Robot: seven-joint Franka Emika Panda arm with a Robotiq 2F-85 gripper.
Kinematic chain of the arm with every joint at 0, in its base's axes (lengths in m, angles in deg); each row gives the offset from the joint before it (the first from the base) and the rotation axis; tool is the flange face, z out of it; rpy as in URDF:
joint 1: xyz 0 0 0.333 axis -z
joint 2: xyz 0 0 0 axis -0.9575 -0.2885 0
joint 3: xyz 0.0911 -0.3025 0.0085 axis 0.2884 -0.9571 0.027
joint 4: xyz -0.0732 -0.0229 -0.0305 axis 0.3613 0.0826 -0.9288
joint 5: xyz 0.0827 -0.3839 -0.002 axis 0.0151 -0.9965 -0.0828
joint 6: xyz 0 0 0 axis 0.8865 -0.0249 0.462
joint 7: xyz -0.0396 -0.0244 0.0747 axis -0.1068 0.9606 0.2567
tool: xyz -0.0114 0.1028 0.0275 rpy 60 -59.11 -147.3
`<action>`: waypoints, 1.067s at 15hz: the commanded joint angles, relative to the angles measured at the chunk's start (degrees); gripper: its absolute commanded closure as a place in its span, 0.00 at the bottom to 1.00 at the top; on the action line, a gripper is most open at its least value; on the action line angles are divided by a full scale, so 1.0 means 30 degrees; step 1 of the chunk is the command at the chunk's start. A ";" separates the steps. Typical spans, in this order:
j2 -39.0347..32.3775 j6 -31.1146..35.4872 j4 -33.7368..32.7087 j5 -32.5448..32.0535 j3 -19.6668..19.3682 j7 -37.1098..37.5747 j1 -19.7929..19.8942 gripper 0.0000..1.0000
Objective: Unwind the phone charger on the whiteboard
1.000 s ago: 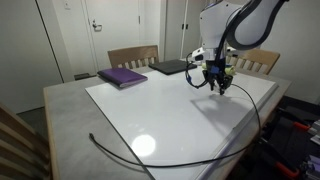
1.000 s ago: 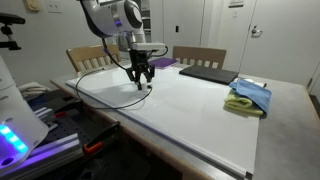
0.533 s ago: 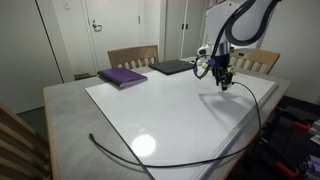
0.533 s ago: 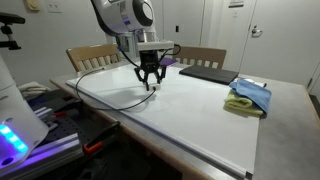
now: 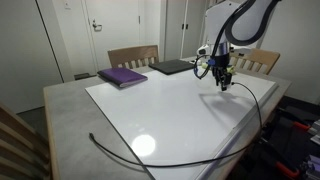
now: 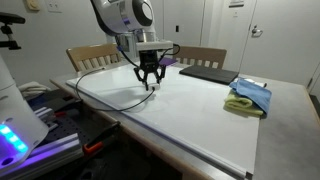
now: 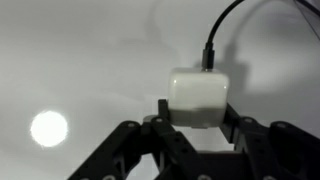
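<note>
The glossy whiteboard (image 5: 150, 110) covered the grey tabletop (image 5: 60, 110); the claw (image 5: 221, 86), upper right, pinched the phone charger (image 7: 200, 95) by its plug; its cable ran from there along the board's edge toward lower left.
</note>
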State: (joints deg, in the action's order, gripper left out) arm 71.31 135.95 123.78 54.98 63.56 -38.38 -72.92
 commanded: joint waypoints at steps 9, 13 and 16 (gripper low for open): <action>-0.1669 -0.1743 -0.3073 0.3141 -0.1283 0.6178 0.2424 0.74; -0.1974 -0.1707 -0.3607 0.4533 -0.2085 0.7494 0.3625 0.74; -0.1615 -0.1311 -0.3180 0.4575 -0.2272 0.7655 0.3826 0.49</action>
State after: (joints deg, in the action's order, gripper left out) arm 66.44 132.16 114.31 68.94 56.39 -15.51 -61.73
